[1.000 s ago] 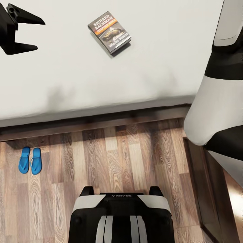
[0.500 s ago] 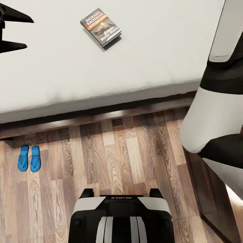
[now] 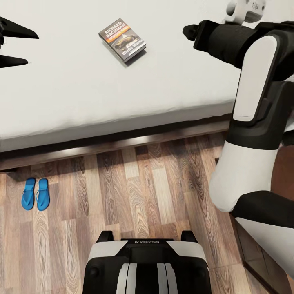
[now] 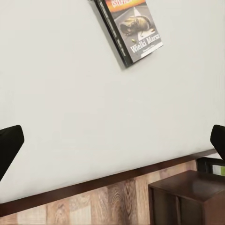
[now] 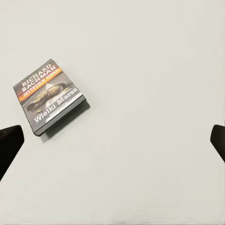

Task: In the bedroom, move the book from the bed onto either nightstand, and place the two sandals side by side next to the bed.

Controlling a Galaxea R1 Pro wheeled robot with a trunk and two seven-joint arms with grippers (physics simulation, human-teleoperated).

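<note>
Two sub-tasks catalogued, one apparently done, one outstanding. Item: the book [image 3: 122, 39], dark cover with white lettering and an orange band, lay flat on the bed [image 3: 73, 98], well in from the bed's near edge; untouched, so the move to a nightstand was judged not yet begun. Item: the two sandals [image 3: 36, 193], blue, lay parallel and just beside each other on the wood floor [image 3: 143, 192], near the bed's dark frame; this part judged complete as they lay. Item: the nightstand [image 4: 190, 199], dark brown, stood beside the bed with nothing of the task seen on it. Item: left gripper [image 3: 10, 45], over the bed, well apart from the book, fingers spread and empty. Item: right gripper [image 5: 112, 140], above the bed near the book, fingertips wide apart, grasping nothing.
</note>
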